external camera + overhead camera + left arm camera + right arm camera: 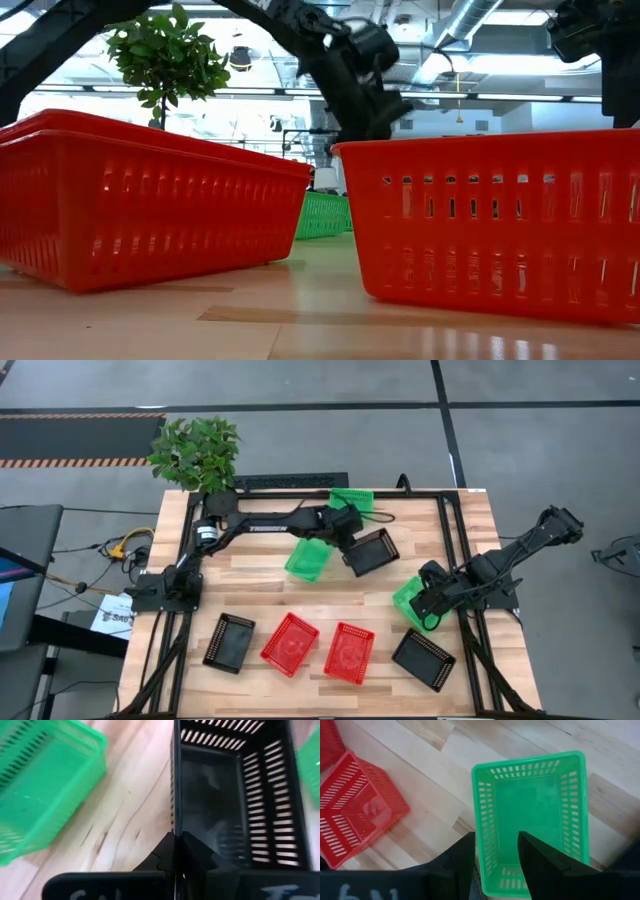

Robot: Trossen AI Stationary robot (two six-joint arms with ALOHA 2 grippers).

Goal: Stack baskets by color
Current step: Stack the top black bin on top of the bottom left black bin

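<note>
Left gripper [176, 851] jaws clamped on the black basket's [240, 795] near wall. Right gripper [496, 851] jaws apart, hovering above the green basket. Thin-edge grip: basket may twist or slip when lifted.

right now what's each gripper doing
left gripper: shut on the black basket wall.
right gripper: open, fingers above the green basket.

Both arms are matte black, built of slim tubular links with chunkier rounded joint housings. The left arm [250, 520] carries pale lettering along its long link and a silvery ring by its base; the right arm [500, 565] looks plain black. White handwritten marks show on each wrist's black crossbar.
</note>
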